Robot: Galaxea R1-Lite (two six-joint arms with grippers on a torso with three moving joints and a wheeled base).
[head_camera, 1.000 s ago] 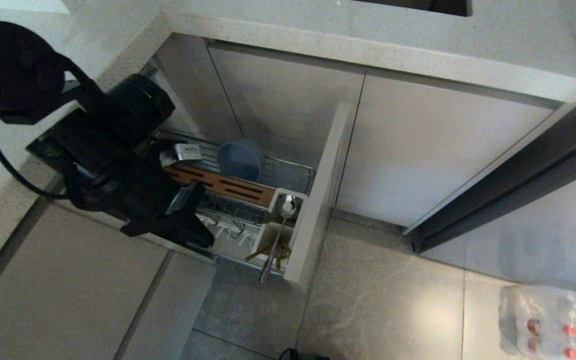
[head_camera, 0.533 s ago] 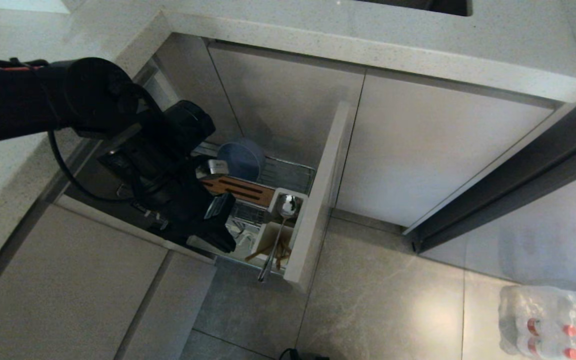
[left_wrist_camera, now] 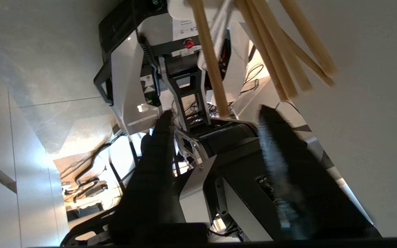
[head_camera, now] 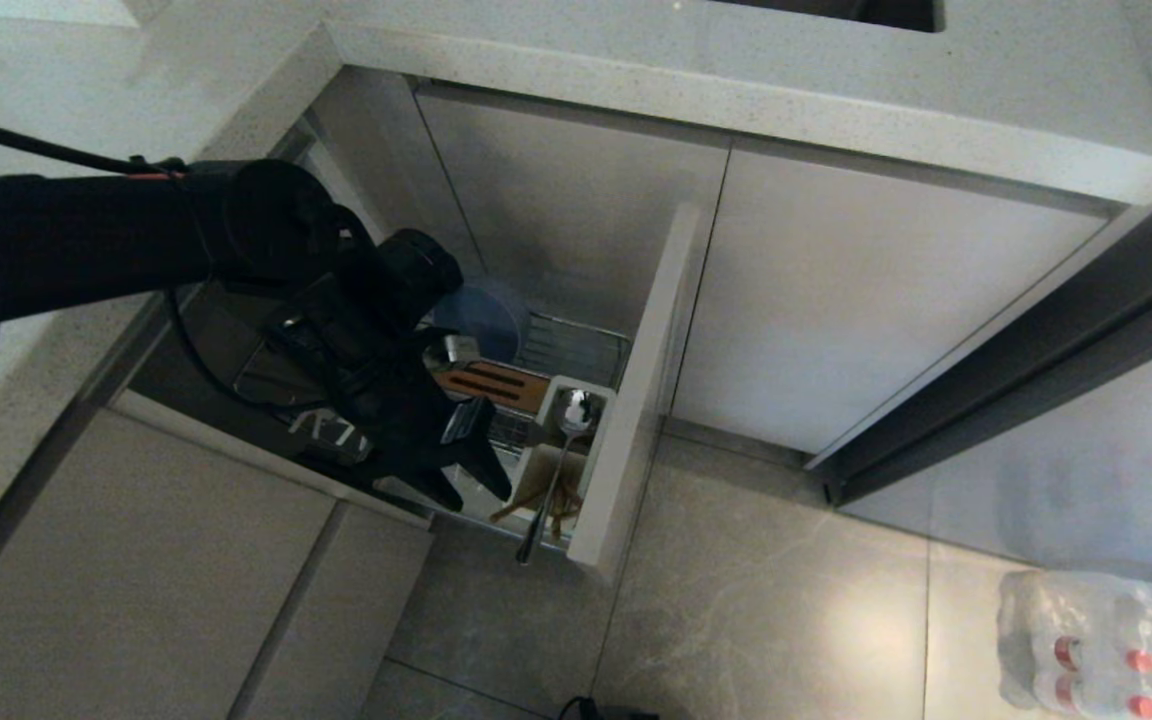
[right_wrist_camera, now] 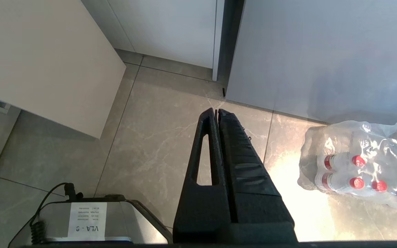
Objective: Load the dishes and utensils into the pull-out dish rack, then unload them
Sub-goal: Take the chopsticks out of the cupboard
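1. The pull-out dish rack point(head_camera: 576, 350) stands drawn out of the cabinet at the centre of the head view, its beige front panel point(head_camera: 636, 400) running down the rack's right side towards the lower middle of the frame.
2. The left end effector point(head_camera: 481, 485) sits just left of centre in the head view, over the rack's lower-left part, with its two dark fingers point(head_camera: 492, 462) spread apart and nothing between them.
3. In the left wrist view the same fingers point(left_wrist_camera: 281, 155) stand parted, and the tips of the chopsticks point(left_wrist_camera: 271, 51) hang at the top of the frame, close to the fingertips but not gripped.
4. In the head view the chopsticks point(head_camera: 564, 498) stand tilted in the white utensil cup point(head_camera: 536, 465), just right of the left end effector.
5. The spoon point(head_camera: 554, 470) stands in the same cup, bowl end up and handle slanting down towards the lower left, past the rack's edge.
6. The light-blue bowl point(head_camera: 486, 315) rests in the rack's upper part, partly hidden behind the left arm.
7. The brown wooden strip point(head_camera: 506, 385) lies across the rack between the bowl and the cup.
8. The right end effector point(right_wrist_camera: 218, 112) shows only in the right wrist view, fingers pressed together above the tiled floor point(right_wrist_camera: 164, 131).
9. A wrapped pack of bottles point(head_camera: 1106, 640) lies on the floor at the lower right of the head view.
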